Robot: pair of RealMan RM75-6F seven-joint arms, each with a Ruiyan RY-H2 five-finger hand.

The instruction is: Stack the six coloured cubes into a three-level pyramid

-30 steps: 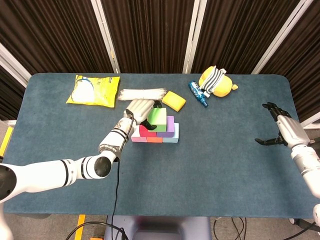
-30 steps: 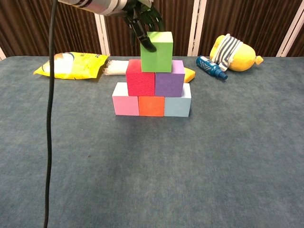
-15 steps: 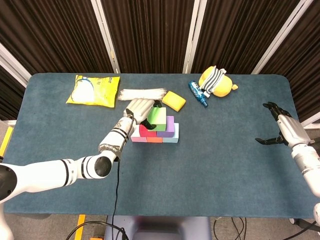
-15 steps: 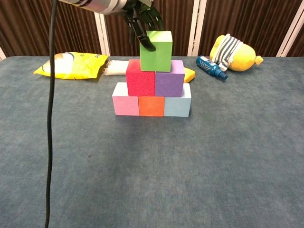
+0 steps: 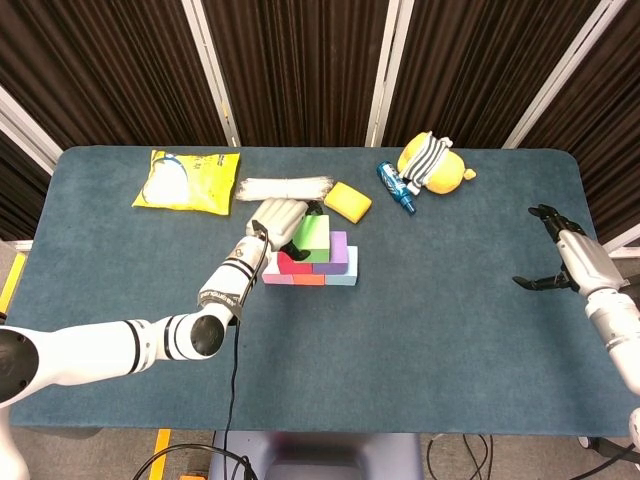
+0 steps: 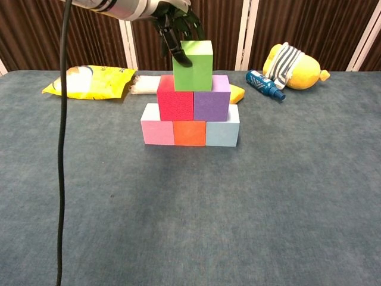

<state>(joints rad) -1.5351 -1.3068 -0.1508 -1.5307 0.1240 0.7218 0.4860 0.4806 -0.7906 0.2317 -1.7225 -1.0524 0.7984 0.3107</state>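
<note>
Gripping: the left hand point(image 6: 176, 24) holds the green cube point(image 6: 193, 65) at the very top of the pile, dark fingers point(image 6: 178, 52) curled down over its left and front faces.
Green cube: straight under those fingers, resting across the seam between the red cube point(image 6: 175, 106) and the purple cube point(image 6: 212, 105).
Bottom row: below the fingers and the middle pair, the pink cube point(image 6: 157, 131), orange cube point(image 6: 189, 133) and light blue cube point(image 6: 222, 133) stand touching side by side on the table point(image 6: 190, 226).
Right hand point(image 5: 563, 255): well off to the right of the pile, fingers spread, nothing between them.
Behind the left fingers: a yellow sponge point(image 5: 347, 201) and a white cloth roll point(image 5: 285, 187), with a yellow bag point(image 5: 188, 179) further out to the left.
Far side: a blue bottle point(image 5: 393, 185) lies just beside a yellow plush toy point(image 5: 433, 165).
</note>
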